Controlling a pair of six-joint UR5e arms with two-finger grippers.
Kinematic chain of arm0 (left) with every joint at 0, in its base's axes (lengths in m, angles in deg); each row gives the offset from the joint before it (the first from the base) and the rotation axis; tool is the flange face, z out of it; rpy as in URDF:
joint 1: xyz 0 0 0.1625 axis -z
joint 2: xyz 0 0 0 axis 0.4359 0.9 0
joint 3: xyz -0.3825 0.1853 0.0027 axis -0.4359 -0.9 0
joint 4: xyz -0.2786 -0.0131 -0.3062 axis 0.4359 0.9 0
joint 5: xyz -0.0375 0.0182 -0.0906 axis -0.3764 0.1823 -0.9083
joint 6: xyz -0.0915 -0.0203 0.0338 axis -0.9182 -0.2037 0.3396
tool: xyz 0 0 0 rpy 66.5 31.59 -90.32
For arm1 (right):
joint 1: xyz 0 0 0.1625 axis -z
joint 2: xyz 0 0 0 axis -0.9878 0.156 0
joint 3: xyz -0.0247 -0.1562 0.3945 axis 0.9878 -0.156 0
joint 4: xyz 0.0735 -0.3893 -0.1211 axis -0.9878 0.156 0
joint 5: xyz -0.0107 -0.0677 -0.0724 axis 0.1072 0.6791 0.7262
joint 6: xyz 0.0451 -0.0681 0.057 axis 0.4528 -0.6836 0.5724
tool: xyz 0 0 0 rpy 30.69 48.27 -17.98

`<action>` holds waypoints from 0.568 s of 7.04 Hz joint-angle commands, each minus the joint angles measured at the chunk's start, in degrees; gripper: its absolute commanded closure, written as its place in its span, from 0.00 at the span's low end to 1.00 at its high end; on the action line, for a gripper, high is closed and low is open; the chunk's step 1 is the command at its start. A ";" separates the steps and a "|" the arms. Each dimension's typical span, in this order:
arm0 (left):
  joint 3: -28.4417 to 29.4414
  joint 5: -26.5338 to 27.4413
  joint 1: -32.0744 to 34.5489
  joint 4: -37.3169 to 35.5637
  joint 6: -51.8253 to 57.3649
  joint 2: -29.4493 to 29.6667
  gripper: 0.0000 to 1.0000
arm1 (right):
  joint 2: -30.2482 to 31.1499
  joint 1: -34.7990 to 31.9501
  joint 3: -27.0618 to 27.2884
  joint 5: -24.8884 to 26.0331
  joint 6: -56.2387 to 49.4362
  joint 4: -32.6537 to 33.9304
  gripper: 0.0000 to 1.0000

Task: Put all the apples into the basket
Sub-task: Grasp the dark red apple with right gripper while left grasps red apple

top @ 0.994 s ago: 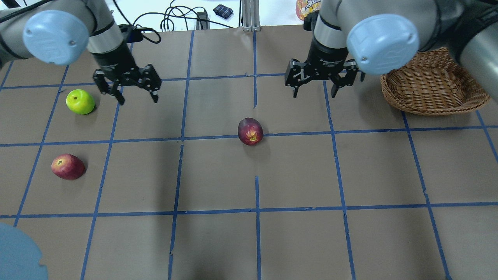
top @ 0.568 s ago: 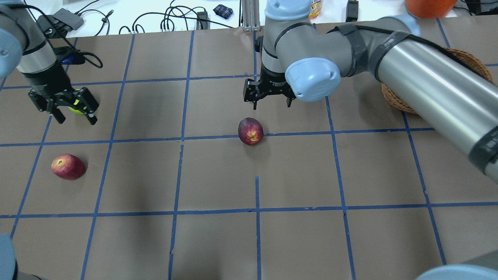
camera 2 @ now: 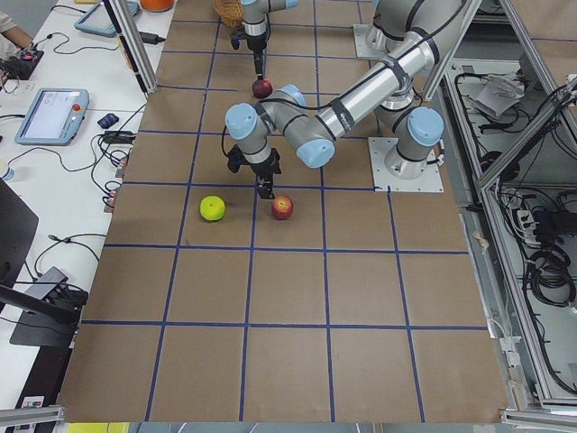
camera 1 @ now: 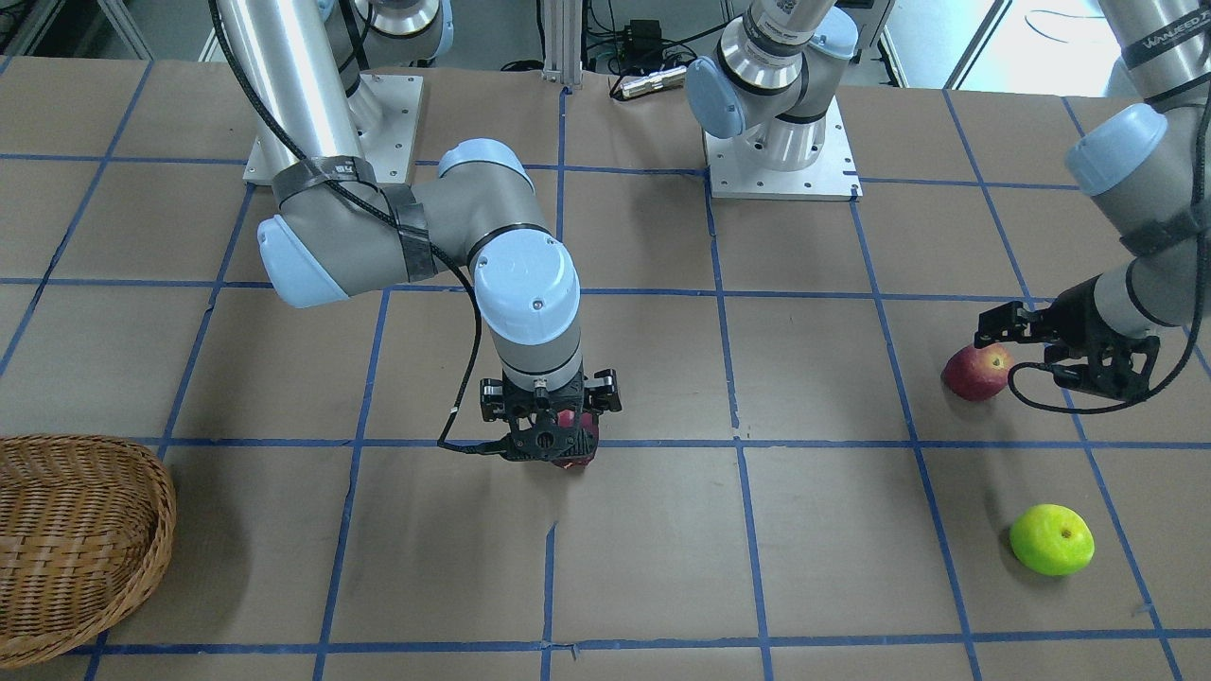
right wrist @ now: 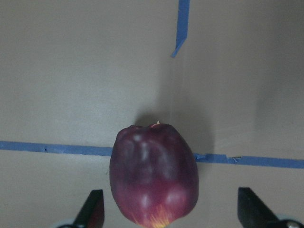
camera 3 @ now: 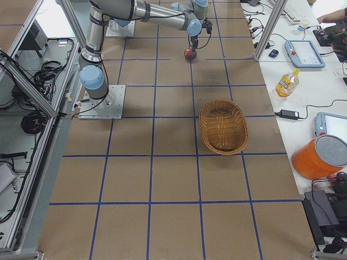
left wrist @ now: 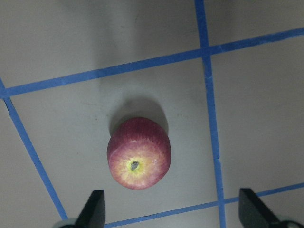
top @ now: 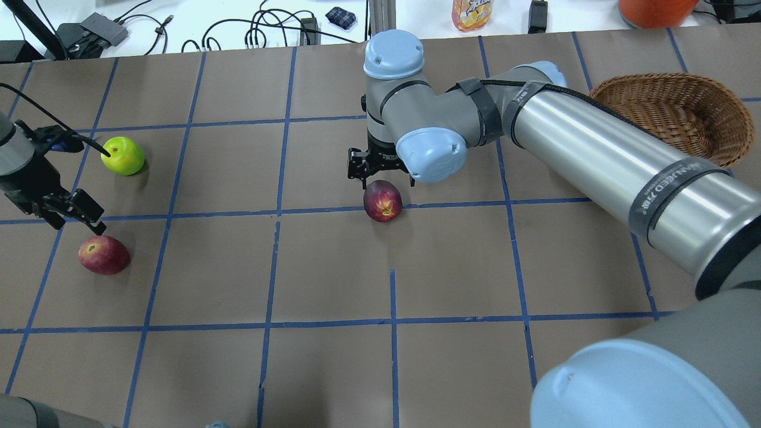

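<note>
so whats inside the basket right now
Nothing: only bare wicker shows in the basket from the exterior right view. Overhead, the right arm covers its left rim, and the front-facing view crops most of it.

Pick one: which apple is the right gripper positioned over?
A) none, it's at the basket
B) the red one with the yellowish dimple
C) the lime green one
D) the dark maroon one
D: the right gripper hangs open over the dark maroon apple at mid-table, and the right wrist view shows that apple between its fingers.
</note>
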 commanded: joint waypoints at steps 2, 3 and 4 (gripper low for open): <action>-6.28 -0.02 -2.97 -9.81 1.08 2.81 0.00 | -2.40 -0.33 -0.03 -0.01 0.05 0.82 0.00; -6.81 -0.10 -2.97 -11.12 0.99 3.95 0.00 | -2.84 -0.33 -0.03 -0.10 -0.04 0.73 0.00; -6.99 -0.10 -2.97 -12.35 0.90 5.01 0.00 | -3.37 -0.33 0.23 -0.10 -0.04 0.73 0.00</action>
